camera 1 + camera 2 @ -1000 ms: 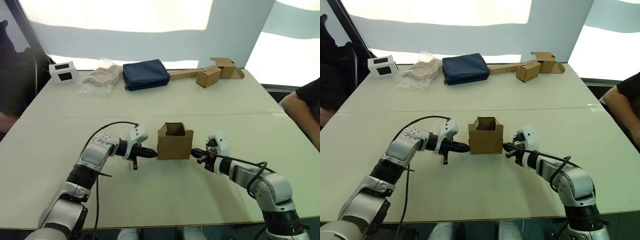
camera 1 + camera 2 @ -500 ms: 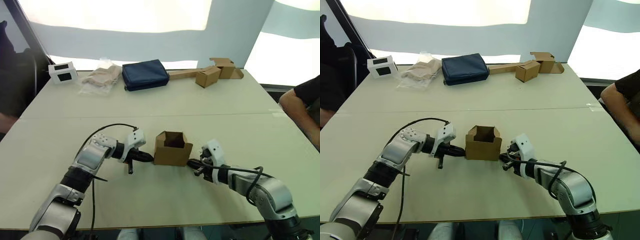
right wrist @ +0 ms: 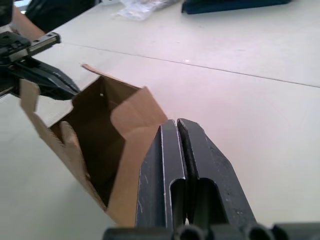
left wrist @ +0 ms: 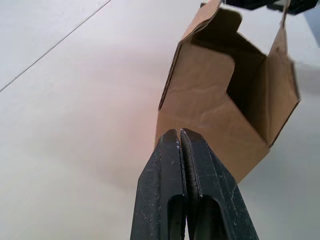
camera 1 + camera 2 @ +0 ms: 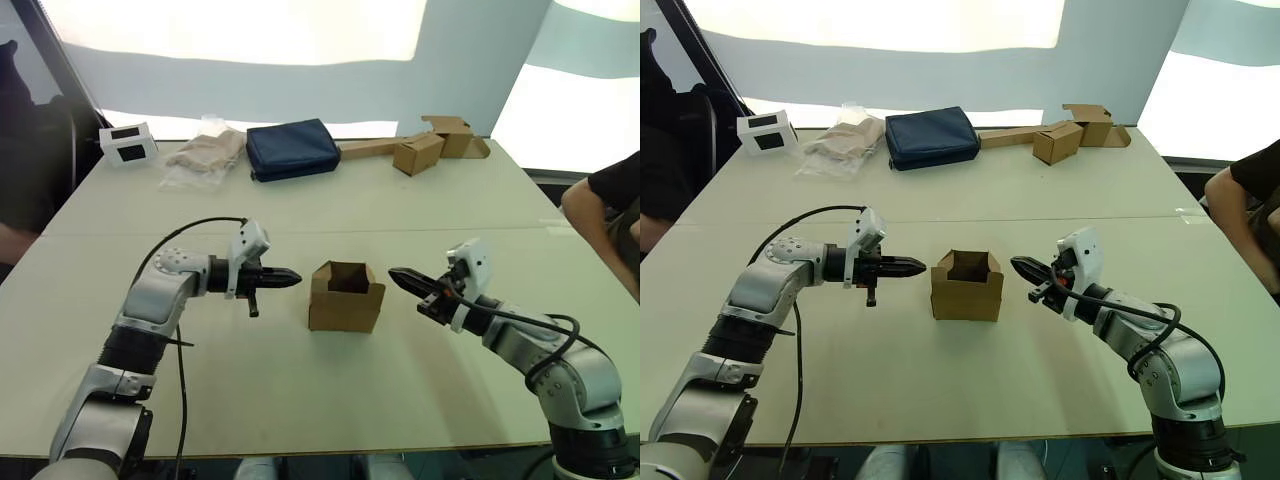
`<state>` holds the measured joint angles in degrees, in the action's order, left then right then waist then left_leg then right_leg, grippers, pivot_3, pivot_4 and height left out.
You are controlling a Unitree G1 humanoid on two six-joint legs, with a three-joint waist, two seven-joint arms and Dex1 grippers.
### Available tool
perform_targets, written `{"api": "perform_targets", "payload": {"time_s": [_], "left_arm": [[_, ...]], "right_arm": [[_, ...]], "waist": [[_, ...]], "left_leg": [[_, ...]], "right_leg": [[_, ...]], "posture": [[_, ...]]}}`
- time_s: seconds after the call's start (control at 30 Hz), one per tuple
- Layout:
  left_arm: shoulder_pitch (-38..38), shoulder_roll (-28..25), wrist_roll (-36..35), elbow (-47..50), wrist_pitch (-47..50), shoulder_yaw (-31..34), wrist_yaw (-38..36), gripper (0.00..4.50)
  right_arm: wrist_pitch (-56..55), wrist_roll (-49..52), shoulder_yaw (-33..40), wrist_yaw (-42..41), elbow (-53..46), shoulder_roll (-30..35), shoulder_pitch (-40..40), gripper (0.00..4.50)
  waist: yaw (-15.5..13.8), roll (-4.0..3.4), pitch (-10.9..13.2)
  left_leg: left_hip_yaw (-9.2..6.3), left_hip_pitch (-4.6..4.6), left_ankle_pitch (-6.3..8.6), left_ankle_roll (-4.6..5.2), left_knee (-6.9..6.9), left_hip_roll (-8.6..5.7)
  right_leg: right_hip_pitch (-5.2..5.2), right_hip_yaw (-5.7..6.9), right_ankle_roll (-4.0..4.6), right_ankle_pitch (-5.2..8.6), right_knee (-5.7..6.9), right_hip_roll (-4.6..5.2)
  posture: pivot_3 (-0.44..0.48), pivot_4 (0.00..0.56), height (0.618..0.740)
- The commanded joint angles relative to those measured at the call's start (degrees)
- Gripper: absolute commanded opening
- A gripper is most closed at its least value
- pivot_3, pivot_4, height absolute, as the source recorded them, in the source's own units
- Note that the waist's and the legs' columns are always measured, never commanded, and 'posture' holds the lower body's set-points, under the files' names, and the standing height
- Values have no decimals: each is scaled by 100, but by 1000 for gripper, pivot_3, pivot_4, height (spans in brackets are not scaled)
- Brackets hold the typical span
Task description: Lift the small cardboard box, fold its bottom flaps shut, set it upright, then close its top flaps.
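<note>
The small cardboard box [image 5: 346, 297] stands upright on the table between my arms, its top flaps [image 5: 346, 274] standing up around an open mouth. Its bottom flaps are hidden underneath. My left gripper [image 5: 293, 275] is shut and empty, hovering a short way to the box's left at about rim height. My right gripper [image 5: 394, 273] is shut and empty, just off the box's right side at the same height. The left wrist view shows the shut fingers [image 4: 181, 165] pointing at the box [image 4: 225, 100]. In the right wrist view the shut fingers [image 3: 182, 155] face the box's open mouth [image 3: 100, 135].
At the table's far edge lie a navy pouch [image 5: 291, 148], a plastic bag [image 5: 205, 155], a white device [image 5: 127, 142] and small brown boxes joined by a cardboard strip [image 5: 420, 148]. A person's arm [image 5: 605, 215] is at the right edge, another person [image 5: 25, 180] at the left.
Both grippers drew back from the box's sides and rose to rim height. The box, squeezed and tilted before, now sits flat and upright on the table.
</note>
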<state>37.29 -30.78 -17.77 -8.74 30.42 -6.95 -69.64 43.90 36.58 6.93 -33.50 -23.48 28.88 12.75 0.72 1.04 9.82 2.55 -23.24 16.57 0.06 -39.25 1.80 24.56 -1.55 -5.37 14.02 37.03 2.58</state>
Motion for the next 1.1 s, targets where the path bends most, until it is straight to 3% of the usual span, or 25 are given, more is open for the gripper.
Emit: {"api": "perform_targets", "payload": {"time_s": [0.03, 0.4, 0.7, 0.87, 1.1], "left_arm": [[207, 125, -106, 80, -94, -53, -30, 59], [375, 541, 622, -1018, -961, -741, 40, 59], [257, 453, 446, -786, -857, -411, 164, 59], [30, 290, -59, 57, -376, 101, 387, 59], [-41, -136, -145, 369, -321, 397, 494, 59]], "right_arm": [[-391, -187, -318, -390, 408, -7, 329, 0], [-982, -1205, -1473, -1074, 1705, 49, 833, 0], [-1075, -1469, -1521, -1171, 1647, 128, 933, 0], [-371, -460, -701, -1007, 818, 1, 936, 0], [385, 640, 157, -1055, -377, 587, 929, 0]], "waist": [[3, 0, 0], [15, -1, -7], [16, -1, -13], [10, 0, -11], [-10, -2, -7]], "left_leg": [[4, 0, 0, 0, 0, -1], [19, 6, -2, -3, -2, -2], [13, 42, -2, -3, 2, 1], [2, 36, -2, -3, 7, 4], [-3, 7, -2, -3, 4, 3]], "right_leg": [[0, -1, 0, 0, 0, 0], [-4, 1, 1, 0, 1, -4], [-36, -1, 4, 2, 4, -4], [-26, -3, 3, 1, 6, -3], [-6, 0, 2, 1, -1, 7]], "posture": [[0, 150, 740], [0, 150, 740], [0, 150, 740], [0, 150, 740], [0, 150, 740]]}}
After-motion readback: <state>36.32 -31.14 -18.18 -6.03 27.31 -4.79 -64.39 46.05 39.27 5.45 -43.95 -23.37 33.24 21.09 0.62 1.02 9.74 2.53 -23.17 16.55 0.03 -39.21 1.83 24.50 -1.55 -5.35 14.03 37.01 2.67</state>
